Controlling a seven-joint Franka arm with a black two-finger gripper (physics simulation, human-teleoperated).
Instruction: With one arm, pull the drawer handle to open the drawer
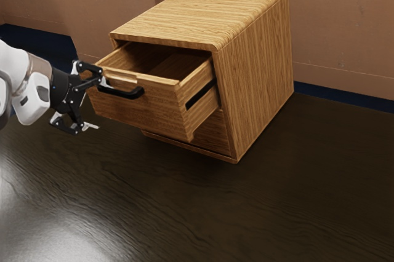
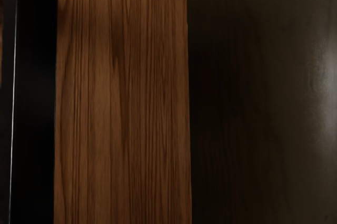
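A wooden cabinet (image 1: pixel 246 59) stands on the dark floor. Its top drawer (image 1: pixel 154 99) is pulled out part of the way, and the inside looks empty. A black bar handle (image 1: pixel 121 93) runs across the drawer front. My gripper (image 1: pixel 85 98) is at the handle's end toward the exterior view's left. It is open, with its fingers (image 1: pixel 92 69) spread far apart above and below the level of the bar. In the wrist view the drawer front (image 2: pixel 121 98) is close under my hand, with the black handle (image 2: pixel 31 103) along one side of it.
A second drawer front (image 1: pixel 212 133) below the open one sits shut in the cabinet. Dark glossy floor (image 1: pixel 246 213) stretches in front and to the exterior view's right. Brown walls (image 1: pixel 345 22) stand behind the cabinet.
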